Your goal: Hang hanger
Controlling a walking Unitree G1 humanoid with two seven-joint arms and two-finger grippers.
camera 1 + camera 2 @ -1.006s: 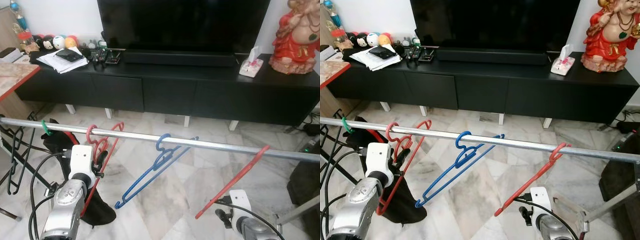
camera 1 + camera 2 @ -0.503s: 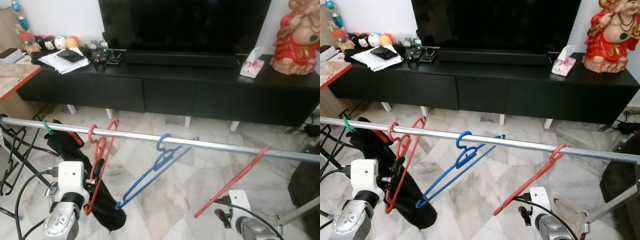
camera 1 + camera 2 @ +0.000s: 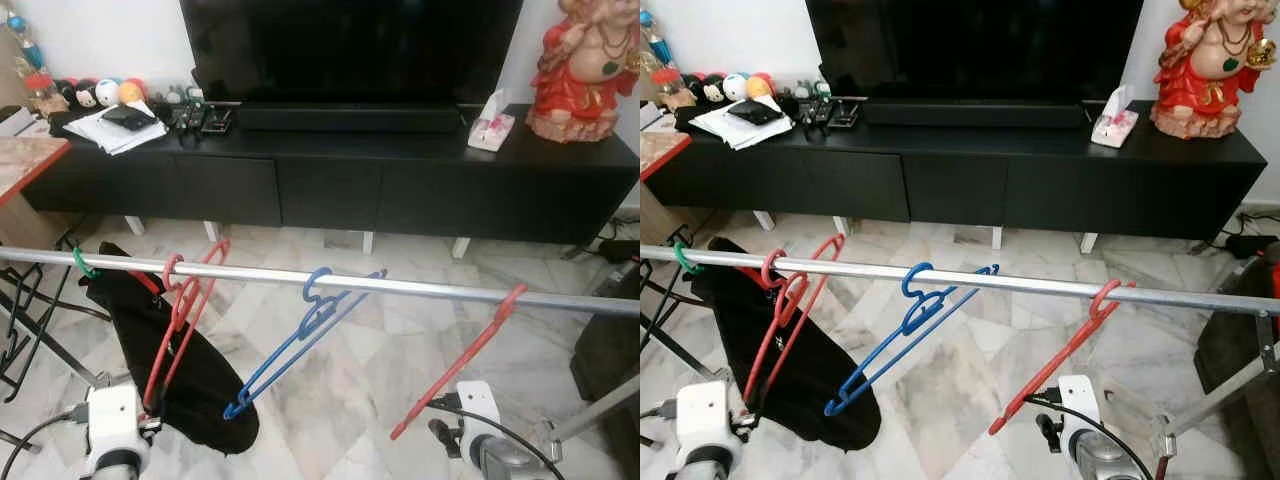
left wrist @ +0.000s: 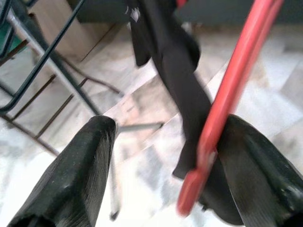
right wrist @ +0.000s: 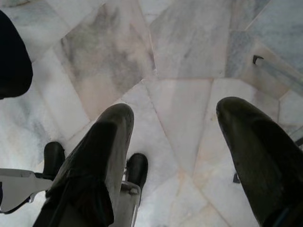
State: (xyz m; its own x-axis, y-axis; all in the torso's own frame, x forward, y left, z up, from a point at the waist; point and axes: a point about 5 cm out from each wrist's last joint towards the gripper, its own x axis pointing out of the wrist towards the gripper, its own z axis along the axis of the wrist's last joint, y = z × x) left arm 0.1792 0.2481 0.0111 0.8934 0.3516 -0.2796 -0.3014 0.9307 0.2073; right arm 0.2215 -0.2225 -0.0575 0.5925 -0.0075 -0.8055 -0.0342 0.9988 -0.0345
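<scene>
On the metal rail (image 3: 400, 286) | red hanger (image 3: 180, 310) hooked at the left end, beside the blue hanger (image 3: 300, 335) | left gripper (image 4: 161, 156) spread wide, lower bar between its fingers, unpinched | right gripper (image 5: 175, 156) released, empty | step: letting go; next: draw clear without snagging.
</scene>
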